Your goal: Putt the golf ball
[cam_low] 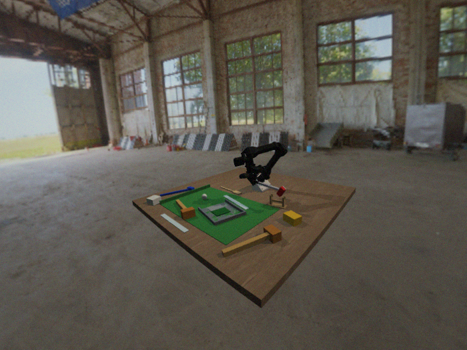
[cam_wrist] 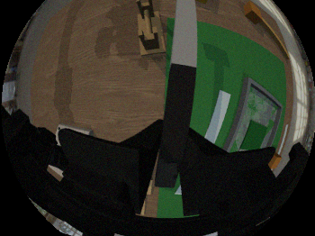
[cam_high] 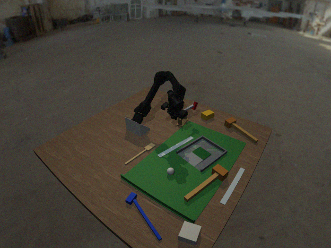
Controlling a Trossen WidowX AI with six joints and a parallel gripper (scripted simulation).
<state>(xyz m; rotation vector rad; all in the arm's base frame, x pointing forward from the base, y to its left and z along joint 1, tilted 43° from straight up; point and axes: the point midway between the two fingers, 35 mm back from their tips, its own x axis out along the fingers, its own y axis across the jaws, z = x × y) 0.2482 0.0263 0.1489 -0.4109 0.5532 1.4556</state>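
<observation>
The red putter has a red head (cam_high: 195, 105) (cam_low: 281, 191), a grey shaft (cam_wrist: 184, 29) and a black grip (cam_wrist: 180, 92). My gripper (cam_wrist: 169, 125) is shut on the black grip and holds the putter in the air, above and beside the small wooden stand (cam_high: 180, 124) (cam_low: 277, 205) (cam_wrist: 146, 28). The putter head is out of the wrist view. The white golf ball (cam_high: 170, 171) (cam_low: 203, 196) rests on the green mat (cam_high: 154, 182) (cam_low: 233, 235) (cam_wrist: 211, 33). The raised green (cam_high: 201, 153) (cam_low: 221, 211) (cam_wrist: 255, 134) is a dark green square inside a grey wall (cam_high: 213, 161) (cam_low: 229, 219).
An orange-headed mallet (cam_high: 220, 172) (cam_low: 187, 213) lies on the mat's side; another (cam_high: 230, 122) (cam_low: 272, 233) lies beyond it. A yellow block (cam_high: 207, 115) (cam_low: 291, 218), a blue mallet (cam_high: 146, 219) (cam_low: 177, 191), a white block (cam_high: 189, 231) and a wooden paddle (cam_high: 150, 147) surround the mat.
</observation>
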